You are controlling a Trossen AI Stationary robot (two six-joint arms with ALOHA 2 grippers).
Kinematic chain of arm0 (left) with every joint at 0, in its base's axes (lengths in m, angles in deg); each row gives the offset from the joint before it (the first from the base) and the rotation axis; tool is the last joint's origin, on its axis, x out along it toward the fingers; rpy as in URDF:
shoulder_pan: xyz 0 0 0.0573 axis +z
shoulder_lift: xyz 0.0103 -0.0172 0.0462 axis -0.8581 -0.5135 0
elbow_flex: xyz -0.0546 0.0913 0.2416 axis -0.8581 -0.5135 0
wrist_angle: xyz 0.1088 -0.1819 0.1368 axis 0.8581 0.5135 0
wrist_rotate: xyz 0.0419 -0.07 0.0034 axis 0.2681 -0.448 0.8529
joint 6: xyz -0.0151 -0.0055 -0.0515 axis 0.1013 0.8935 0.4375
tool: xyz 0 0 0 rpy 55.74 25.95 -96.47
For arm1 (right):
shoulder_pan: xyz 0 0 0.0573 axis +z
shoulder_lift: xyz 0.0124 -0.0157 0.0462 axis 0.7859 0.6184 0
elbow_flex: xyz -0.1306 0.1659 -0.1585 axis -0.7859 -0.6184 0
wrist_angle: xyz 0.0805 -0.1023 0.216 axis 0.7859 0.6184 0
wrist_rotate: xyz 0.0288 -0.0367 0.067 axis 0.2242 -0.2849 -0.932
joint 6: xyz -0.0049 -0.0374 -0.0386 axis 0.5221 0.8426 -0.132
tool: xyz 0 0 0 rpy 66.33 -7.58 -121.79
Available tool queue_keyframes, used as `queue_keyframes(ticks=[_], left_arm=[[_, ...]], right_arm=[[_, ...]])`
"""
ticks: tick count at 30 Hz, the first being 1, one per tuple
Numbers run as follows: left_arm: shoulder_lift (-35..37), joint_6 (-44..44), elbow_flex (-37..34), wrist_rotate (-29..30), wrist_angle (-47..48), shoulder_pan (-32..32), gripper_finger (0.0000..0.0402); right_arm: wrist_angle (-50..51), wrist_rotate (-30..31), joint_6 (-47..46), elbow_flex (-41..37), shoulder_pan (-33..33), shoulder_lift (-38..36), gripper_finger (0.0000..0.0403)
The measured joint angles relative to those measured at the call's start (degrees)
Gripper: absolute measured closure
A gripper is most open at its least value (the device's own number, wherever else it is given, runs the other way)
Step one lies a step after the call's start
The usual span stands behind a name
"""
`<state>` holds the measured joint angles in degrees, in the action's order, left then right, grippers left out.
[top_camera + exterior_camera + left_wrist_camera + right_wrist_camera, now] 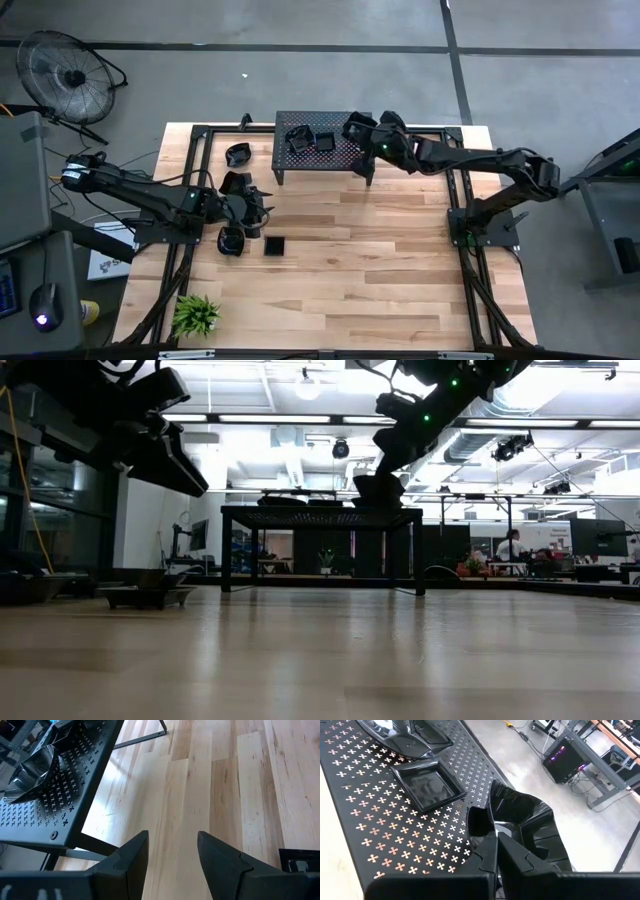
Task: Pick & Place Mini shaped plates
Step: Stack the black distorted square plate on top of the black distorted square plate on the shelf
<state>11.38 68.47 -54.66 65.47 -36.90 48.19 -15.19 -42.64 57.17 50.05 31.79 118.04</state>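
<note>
Several glossy black mini shaped plates are in view. A square one and others lie flat on the black perforated stand. More rest on the wooden table: a square plate, a round one and another left of the stand. My right gripper is over the stand's right part, shut on a lobed plate. Left of the table's middle, my left gripper hangs open over bare wood with nothing between its fingers. My right gripper pinches the lobed plate's raised rim between its two fingers, on the side nearest the wrist. The fingers slant down from the table's right side. The plate stands tilted on edge beyond the fingertips, just above the stand's top; whether it touches the stand I cannot tell.
A small green plant stands at the table's near left corner. The arms' black frames run along both table sides. A fan sits on the floor at the far left. The table's middle and near part show bare wood.
</note>
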Motion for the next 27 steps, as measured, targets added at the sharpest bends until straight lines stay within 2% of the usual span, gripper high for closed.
queue_keyframes(ticks=[18,27], left_arm=[[0.00,0.00,0.04,-0.02,0.00,0.00,0.0237],[-0.02,0.00,0.04,-0.05,0.31,0.01,0.0237]], right_arm=[[0.00,-1.61,0.78,0.00,-0.77,0.04,0.0403],[-1.77,-1.50,1.27,0.00,-1.03,3.85,0.0403]])
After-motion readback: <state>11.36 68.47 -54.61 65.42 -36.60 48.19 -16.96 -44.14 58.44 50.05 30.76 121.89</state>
